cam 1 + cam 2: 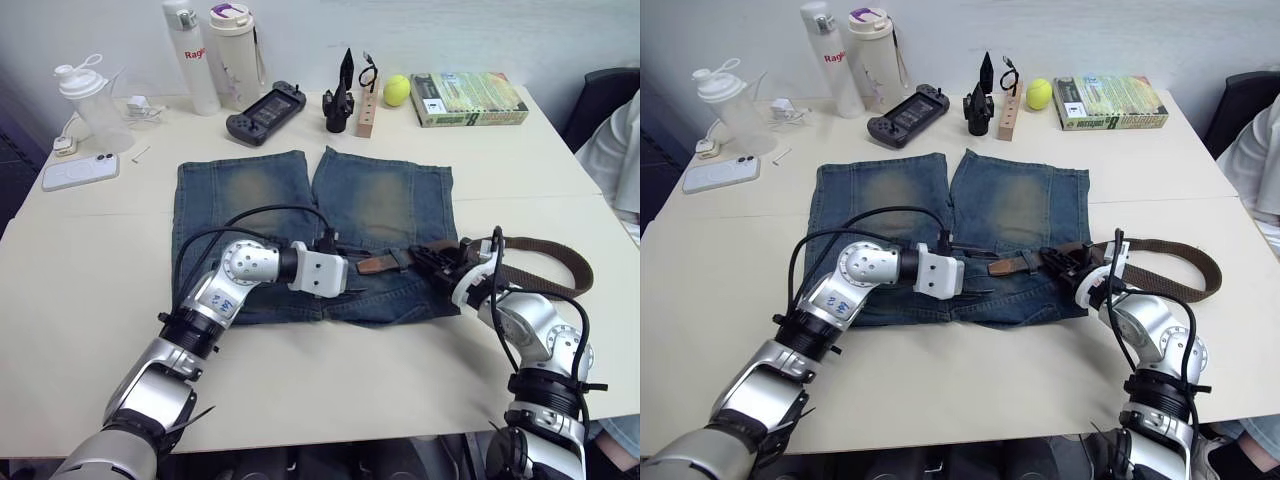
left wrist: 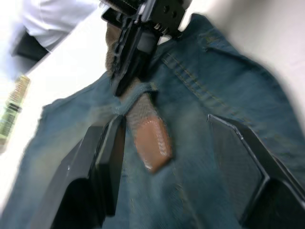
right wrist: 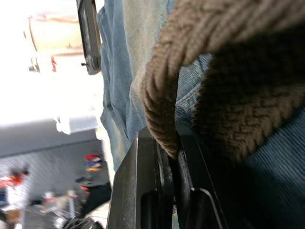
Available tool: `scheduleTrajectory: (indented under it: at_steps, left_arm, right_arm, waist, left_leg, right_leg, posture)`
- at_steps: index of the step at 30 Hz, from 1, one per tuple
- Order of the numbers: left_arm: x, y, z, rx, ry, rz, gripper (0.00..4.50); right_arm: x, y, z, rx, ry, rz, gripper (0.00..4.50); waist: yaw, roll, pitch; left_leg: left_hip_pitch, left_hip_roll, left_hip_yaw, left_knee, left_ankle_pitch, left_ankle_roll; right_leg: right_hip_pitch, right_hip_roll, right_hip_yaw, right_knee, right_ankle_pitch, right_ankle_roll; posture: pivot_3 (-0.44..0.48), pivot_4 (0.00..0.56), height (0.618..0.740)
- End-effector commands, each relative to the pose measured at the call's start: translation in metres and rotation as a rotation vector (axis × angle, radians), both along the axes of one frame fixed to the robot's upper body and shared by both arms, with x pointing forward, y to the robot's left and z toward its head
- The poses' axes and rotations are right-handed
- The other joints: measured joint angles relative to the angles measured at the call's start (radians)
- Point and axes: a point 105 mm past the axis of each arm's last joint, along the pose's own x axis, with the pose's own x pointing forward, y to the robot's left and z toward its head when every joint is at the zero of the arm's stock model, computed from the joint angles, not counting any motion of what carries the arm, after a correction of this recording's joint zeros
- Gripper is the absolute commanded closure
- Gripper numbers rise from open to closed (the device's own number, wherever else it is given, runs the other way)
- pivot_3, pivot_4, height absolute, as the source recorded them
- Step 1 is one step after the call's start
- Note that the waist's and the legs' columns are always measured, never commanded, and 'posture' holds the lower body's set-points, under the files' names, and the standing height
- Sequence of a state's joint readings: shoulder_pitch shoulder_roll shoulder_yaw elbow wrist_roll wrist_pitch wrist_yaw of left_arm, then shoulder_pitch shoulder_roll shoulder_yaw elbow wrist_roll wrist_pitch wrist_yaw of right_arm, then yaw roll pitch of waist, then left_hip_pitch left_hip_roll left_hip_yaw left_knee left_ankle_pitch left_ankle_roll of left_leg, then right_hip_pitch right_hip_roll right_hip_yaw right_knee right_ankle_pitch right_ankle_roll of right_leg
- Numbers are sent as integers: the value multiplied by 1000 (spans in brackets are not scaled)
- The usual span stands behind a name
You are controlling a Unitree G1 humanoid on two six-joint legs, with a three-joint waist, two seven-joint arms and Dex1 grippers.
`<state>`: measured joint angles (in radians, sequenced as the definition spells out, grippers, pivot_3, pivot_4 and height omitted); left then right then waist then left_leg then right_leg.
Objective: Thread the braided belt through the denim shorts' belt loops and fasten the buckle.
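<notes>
Mid-frame, your right gripper (image 1: 437,262) pinches the belt (image 1: 540,262) on the shorts (image 1: 270,200); your left gripper (image 2: 167,157) sits spread around the leather tip (image 2: 151,145).

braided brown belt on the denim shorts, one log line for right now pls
dark-brown braided belt: leather tip on waistband | faded blue denim shorts: flat on table | right hand: shut on belt | left hand: open around tip

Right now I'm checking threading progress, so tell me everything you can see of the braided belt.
The braided belt is dark-brown woven cord with a smooth brown leather tip. It lies along the denim shorts' waistband, the tip pointing at the open left gripper. The right gripper is shut on the braid. Its far end loops back on the table at the robot's right.
</notes>
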<state>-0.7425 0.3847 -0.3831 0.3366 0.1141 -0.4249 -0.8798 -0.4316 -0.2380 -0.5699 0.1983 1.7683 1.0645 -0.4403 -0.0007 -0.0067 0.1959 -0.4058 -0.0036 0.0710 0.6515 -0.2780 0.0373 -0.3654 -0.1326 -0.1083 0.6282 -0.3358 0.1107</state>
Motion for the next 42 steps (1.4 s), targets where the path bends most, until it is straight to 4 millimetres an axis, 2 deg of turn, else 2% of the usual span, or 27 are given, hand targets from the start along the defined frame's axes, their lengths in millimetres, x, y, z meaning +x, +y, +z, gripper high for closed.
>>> scheduleTrajectory:
  at_steps: [1, 8, 13, 18, 21, 24, 25, 26, 27, 32, 37, 38, 39, 40, 41, 42]
  left_arm:
    - [11, -8, -9, -18, -140, 48, 1466]
    - [18, -13, -37, 1, -96, 110, 1466]
    - [34, -20, -25, -57, -151, 193, 1466]
    - [32, -20, -21, -58, -183, 172, 1466]
    - [27, -19, -19, -55, -204, 134, 2247]
    - [19, -19, -18, -50, -228, 85, 3547]
    - [16, -19, -19, -38, -231, 67, 3776]
    - [13, -19, -20, -25, -238, 51, 4262]
    - [12, -18, -21, -15, -242, 43, 4456]
    - [9, -20, -15, -19, -234, 43, 4456]
    - [6, -32, -2, 74, -280, -11, 4456]
    - [5, -35, -1, 94, -288, -22, 4492]
    - [5, -38, 0, 110, -289, -31, 4492]
    - [6, -41, -1, 118, -278, -32, 4500]
    - [6, -42, -1, 121, -271, -31, 4500]
    - [7, -43, -2, 123, -266, -28, 4500]
  right_arm:
    - [-8, 4, -5, 27, 30, -16, 4500]
    - [-10, 7, 1, 28, 8, -35, 4500]
    - [-12, 12, 5, 24, -7, -29, 4500]
    - [-13, 13, 4, 22, -7, -33, 4500]
    - [-13, 12, 3, 17, -3, -36, 4500]
    - [-13, 12, 3, 13, 0, -41, 4500]
    - [-12, 12, 3, 13, -1, -42, 4500]
    - [-12, 12, 3, 9, -2, -42, 4500]
    - [-12, 12, 3, 6, -3, -41, 4500]
    - [-13, 10, 2, -19, -4, -40, 4500]
    - [-16, 8, 9, -88, -49, -37, 4500]
    - [-16, 7, 11, -107, -58, -41, 4087]
    - [-17, 5, 12, -125, -68, -46, 4087]
    - [-18, 4, 16, -124, -86, -55, 3575]
    - [-21, 3, 20, -127, -108, -59, 3501]
    - [-23, 2, 25, -134, -129, -68, 3140]
  waist:
    - [0, 0, 0]
    - [0, 0, 0]
    - [0, 1, -1]
    - [1, 1, -1]
    - [0, 0, -1]
    - [0, 1, -1]
    - [-1, 1, -1]
    - [-2, 1, -1]
    - [-3, 1, -1]
    - [-2, 1, -1]
    - [-1, 1, -1]
    - [-1, 1, -1]
    - [0, 1, -1]
    - [1, 1, -1]
    - [3, 1, -1]
    - [5, 1, -1]
  left_leg:
    - [0, 0, 0, 0, 0, 0]
    - [0, 0, 0, 1, 0, 1]
    - [0, 0, 0, 0, 0, 1]
    - [0, 0, -1, 1, 0, 1]
    - [0, 0, 0, 0, 0, 1]
    - [0, 0, 0, 0, 0, 1]
    - [0, 0, 0, 0, 0, 1]
    - [0, 0, 0, 0, 0, 1]
    - [0, 0, 0, -1, 0, 1]
    - [0, 0, 2, -1, 0, 1]
    - [-1, 0, 2, -1, 0, 1]
    - [-1, 0, 2, -1, 0, 1]
    - [-1, 0, 2, -1, 0, 1]
    - [-1, 0, 2, -1, 0, 1]
    - [-1, 0, 2, -1, 0, 1]
    - [-2, 0, 2, 0, 0, 1]
  right_leg:
    - [0, 0, 0, 0, 0, 0]
    - [0, -1, 1, 0, 0, 0]
    - [0, -1, 1, 1, 0, 0]
    - [0, -2, 1, 1, 0, 0]
    - [0, -2, 1, 1, 0, 0]
    - [0, -2, 1, 1, 0, 0]
    - [0, -2, 1, 1, 0, 0]
    - [-1, -2, 1, 1, 0, 0]
    - [-1, -2, 1, 1, 0, 0]
    - [-2, -2, 0, 1, 0, 0]
    - [-2, -1, 0, 1, 0, 0]
    - [-2, -1, 0, 1, 0, 0]
    - [-2, -1, 0, 1, 0, 0]
    - [-2, -1, 0, 1, 0, 0]
    - [-3, -1, 0, 1, 0, 0]
    - [-3, -1, 0, 1, 0, 0]
  posture:
    - [0, 150, 724]
    - [0, 150, 724]
    - [0, 150, 724]
    - [0, 150, 724]
    - [0, 150, 724]
    - [0, 150, 724]
    - [0, 150, 724]
    - [0, 150, 724]
    - [0, 150, 724]
    - [0, 150, 724]
    - [0, 150, 724]
    - [0, 150, 724]
    - [0, 150, 724]
    - [0, 150, 724]
    - [0, 150, 724]
    - [0, 150, 724]
